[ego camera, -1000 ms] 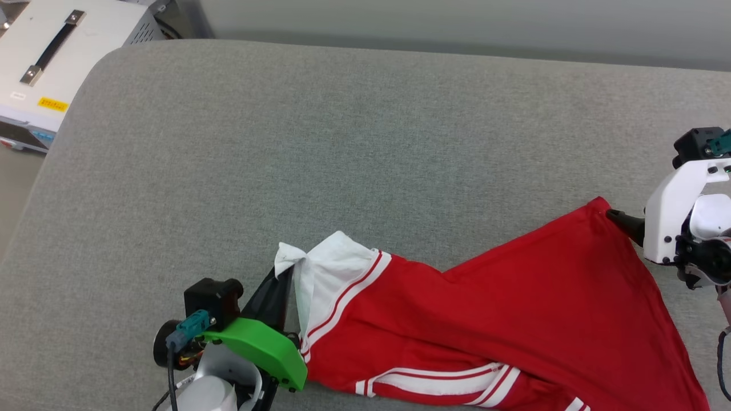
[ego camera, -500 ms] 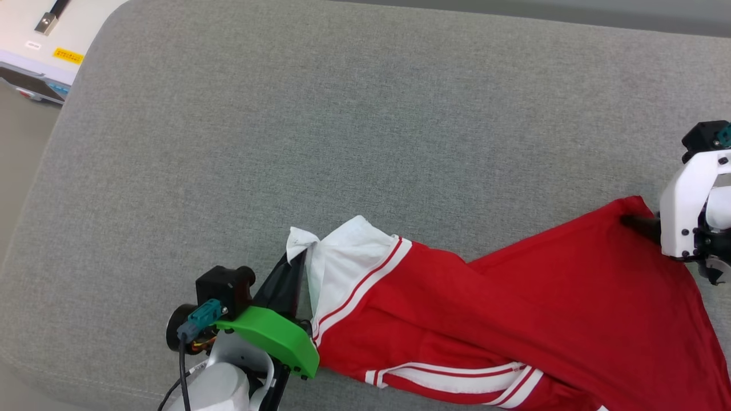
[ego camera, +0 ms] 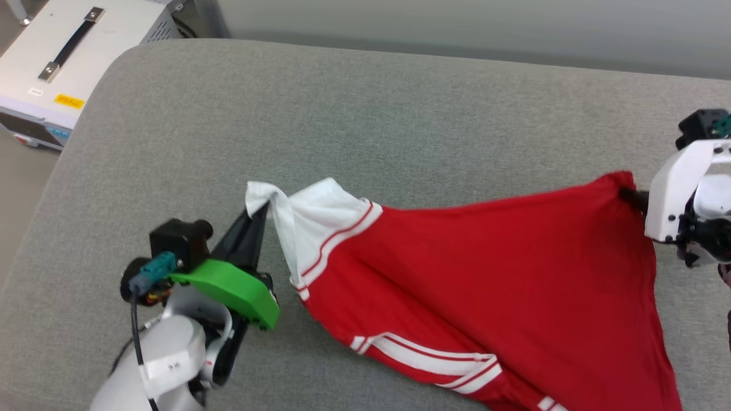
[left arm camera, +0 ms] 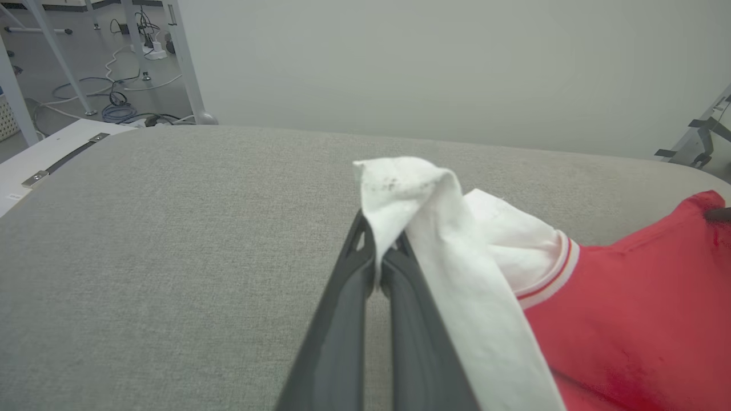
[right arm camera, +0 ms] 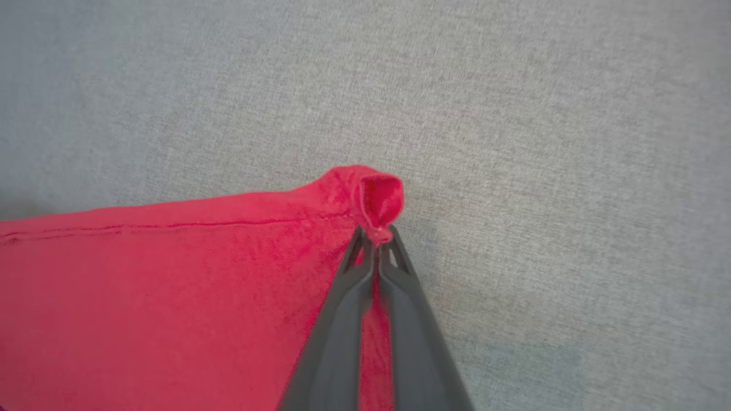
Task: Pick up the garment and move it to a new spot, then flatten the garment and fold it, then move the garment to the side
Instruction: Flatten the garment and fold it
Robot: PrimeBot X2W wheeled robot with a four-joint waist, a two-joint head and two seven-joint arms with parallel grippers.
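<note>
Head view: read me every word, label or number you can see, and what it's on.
On the white box, a yellow sticker: too small to read.
On the same box, a white sticker: too small to read.
On the left arm, a white tag: blurred, unreadable.
On the garment: stripes, nothing to read.

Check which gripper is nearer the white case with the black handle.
Left. The left gripper, shut on the shirt by a white sleeve, is over the cushion's left part, nearest the case; the right gripper, shut on the red corner, is at its right edge.
</note>
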